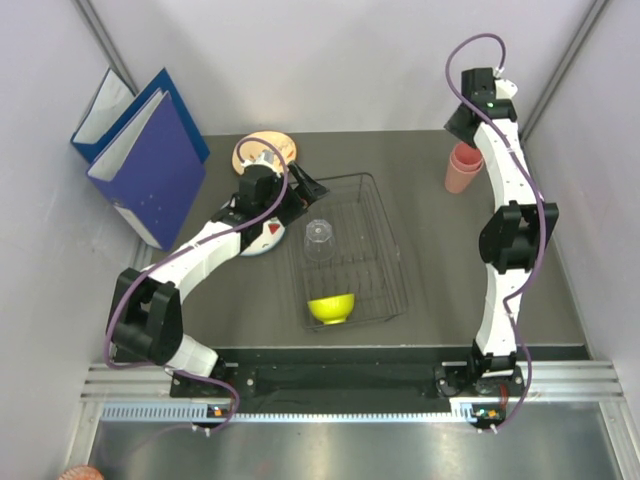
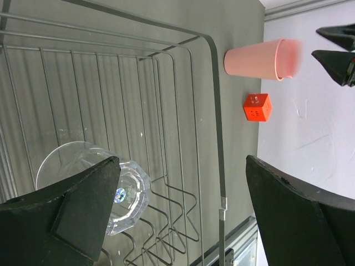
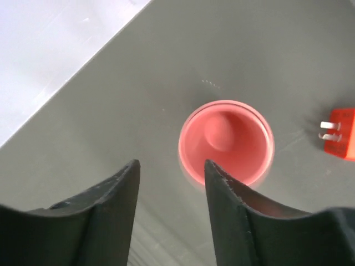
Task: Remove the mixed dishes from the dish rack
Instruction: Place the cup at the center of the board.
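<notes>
The black wire dish rack (image 1: 385,262) sits mid-table. Inside it are a clear glass (image 1: 318,235) and a lime-yellow bowl (image 1: 331,308). My left gripper (image 1: 308,190) hangs open over the rack's far-left corner. In the left wrist view the glass (image 2: 132,191) lies on the rack's bars (image 2: 216,111), beside the left gripper's (image 2: 183,162) left finger. A pink cup (image 1: 462,167) stands upright on the table at the back right. My right gripper (image 3: 172,166) is open just above it, with the cup (image 3: 226,142) beyond the fingertips and nothing between them.
A tan plate (image 1: 262,150) and a white plate with red prints (image 1: 262,240) lie left of the rack, partly under the left arm. A blue binder (image 1: 150,165) leans at the back left. A small red cube (image 3: 339,133) sits near the pink cup (image 2: 258,58).
</notes>
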### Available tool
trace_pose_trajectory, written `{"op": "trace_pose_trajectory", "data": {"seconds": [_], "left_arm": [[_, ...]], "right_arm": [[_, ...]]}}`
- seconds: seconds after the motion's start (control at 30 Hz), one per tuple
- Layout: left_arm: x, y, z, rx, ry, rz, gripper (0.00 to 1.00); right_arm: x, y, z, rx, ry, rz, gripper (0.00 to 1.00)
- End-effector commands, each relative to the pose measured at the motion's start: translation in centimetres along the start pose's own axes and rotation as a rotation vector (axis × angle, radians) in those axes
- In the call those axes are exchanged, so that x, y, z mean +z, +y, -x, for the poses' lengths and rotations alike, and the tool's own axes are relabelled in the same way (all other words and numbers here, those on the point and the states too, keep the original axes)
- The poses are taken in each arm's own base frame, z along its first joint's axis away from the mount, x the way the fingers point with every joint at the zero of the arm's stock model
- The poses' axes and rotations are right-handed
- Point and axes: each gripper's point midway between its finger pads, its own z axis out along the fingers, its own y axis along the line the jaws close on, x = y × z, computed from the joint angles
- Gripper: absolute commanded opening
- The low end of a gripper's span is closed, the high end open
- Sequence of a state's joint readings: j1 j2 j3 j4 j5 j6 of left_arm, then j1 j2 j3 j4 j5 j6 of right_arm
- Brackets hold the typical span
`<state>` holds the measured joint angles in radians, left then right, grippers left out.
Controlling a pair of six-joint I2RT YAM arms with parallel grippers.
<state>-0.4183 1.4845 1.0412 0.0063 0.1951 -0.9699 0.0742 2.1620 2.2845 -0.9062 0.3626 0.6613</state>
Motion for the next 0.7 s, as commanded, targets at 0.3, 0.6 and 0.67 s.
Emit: {"op": "trace_pose_trajectory", "data": {"seconds": [0.3,0.6,0.67], "left_arm": [[0.2,-1.0,-0.2,0.011,0.012,-0.050,0.99],[-0.1,0.6,-0.2,0.263,0.021,0.120,0.99],[-0.1,1.1,0.1,0.287,0.025,0.172,0.98]], "right_arm": [[-7.8,3.0,7.6,0.135,-0.210,0.221,0.69],[-27.7,7.6,2.1,0.026,-0.412,1.050,0.71],[-30.1,6.3,-0.7,0.045,-0.434,1.125,0.72]]}}
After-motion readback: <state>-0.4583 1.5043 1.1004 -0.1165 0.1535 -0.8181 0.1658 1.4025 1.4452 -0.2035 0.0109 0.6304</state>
